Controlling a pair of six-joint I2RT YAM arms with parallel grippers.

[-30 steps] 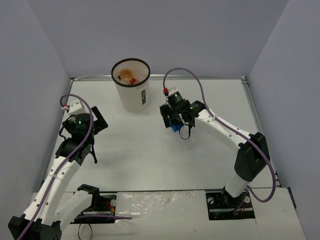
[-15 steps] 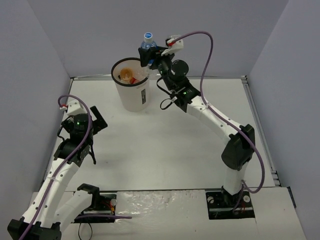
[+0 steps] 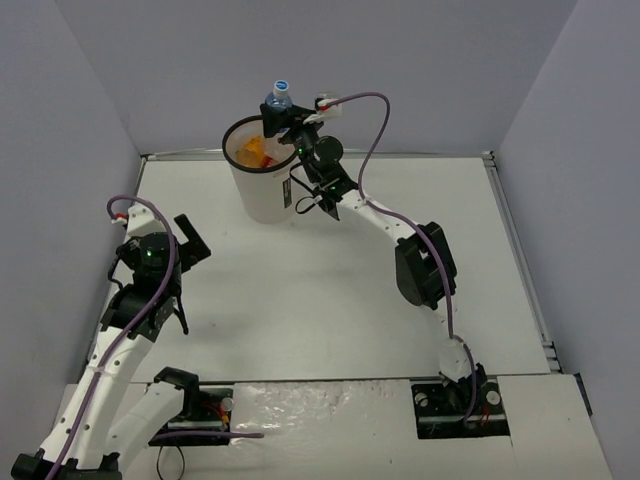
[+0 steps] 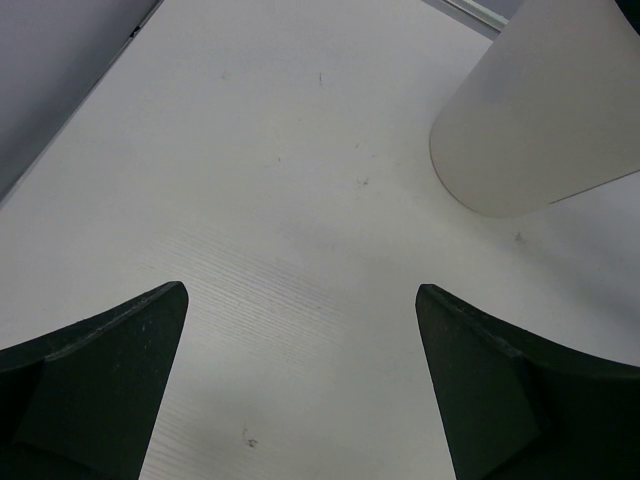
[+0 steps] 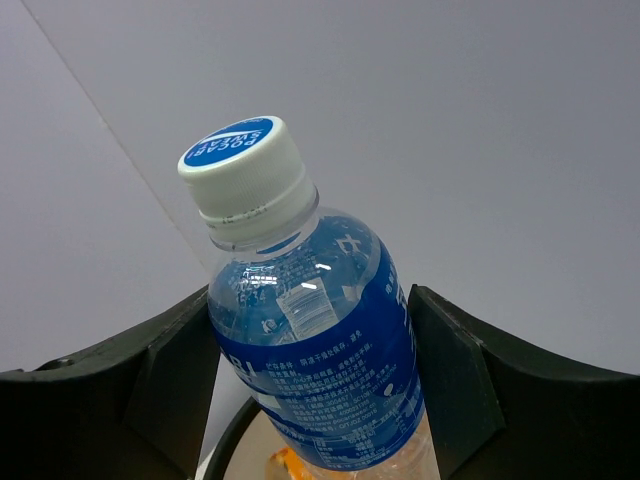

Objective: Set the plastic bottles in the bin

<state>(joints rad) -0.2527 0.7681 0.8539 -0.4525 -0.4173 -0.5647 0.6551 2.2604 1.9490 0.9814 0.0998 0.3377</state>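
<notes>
One clear plastic bottle [image 5: 315, 340], blue-labelled.

bottle [image 3: 276, 101] above right rim of bin [image 3: 264, 196], other bottles [image 3: 250, 151] inside it

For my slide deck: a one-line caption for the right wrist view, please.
Right gripper holding the blue-labelled bottle, cap up, over the bin.
</notes>
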